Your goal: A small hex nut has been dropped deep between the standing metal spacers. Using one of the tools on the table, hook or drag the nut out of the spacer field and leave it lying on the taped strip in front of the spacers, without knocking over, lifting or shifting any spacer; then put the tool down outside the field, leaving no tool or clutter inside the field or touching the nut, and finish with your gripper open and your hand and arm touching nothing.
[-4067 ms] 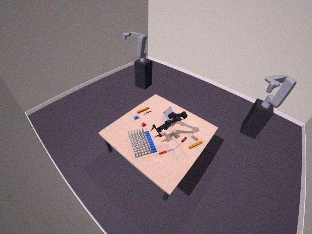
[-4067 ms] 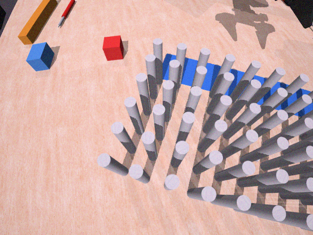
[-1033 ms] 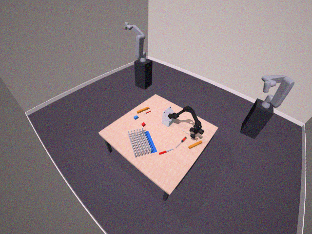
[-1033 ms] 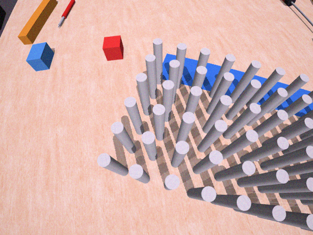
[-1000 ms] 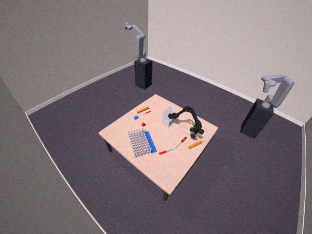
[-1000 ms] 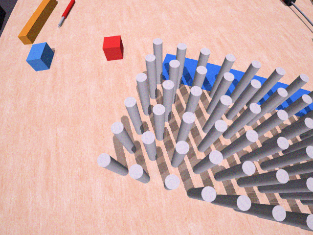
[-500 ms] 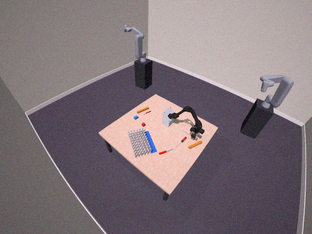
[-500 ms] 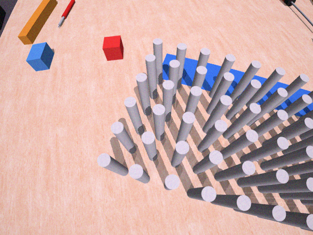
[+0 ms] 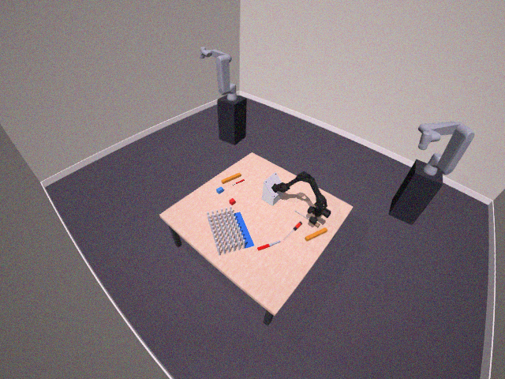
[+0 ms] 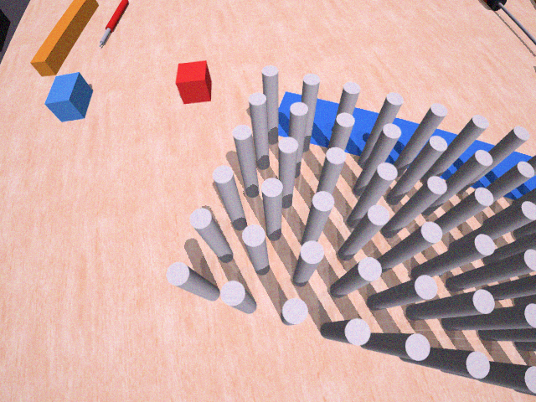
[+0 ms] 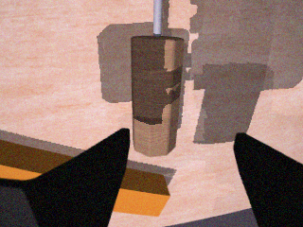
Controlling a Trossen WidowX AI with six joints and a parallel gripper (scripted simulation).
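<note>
My gripper [image 9: 316, 220] [image 11: 182, 138] is open, low over the table's right part. Its two black fingers [image 9: 313, 220] stand on either side of a wooden tool handle [image 11: 156, 95] without touching it. A thin metal shaft [image 11: 157, 16] [image 9: 301, 213] runs out of the handle's far end. The field of grey standing spacers [image 9: 225, 230] [image 10: 328, 208] is at the table's left front, all upright. The blue taped strip [image 9: 245, 230] [image 10: 320, 116] runs along its side. The nut is hidden among the spacers in every view.
An orange bar [image 9: 316, 234] [image 11: 137, 200] lies just beside the gripper. Two red-handled tools [image 9: 297, 225] [image 9: 269, 245] lie between it and the strip. A red cube [image 9: 232, 200] [image 10: 193, 81], blue cube [image 9: 219, 189] [image 10: 69, 95], second orange bar [image 9: 231, 178] [image 10: 64, 36] and small red tool [image 10: 114, 19] lie farther back.
</note>
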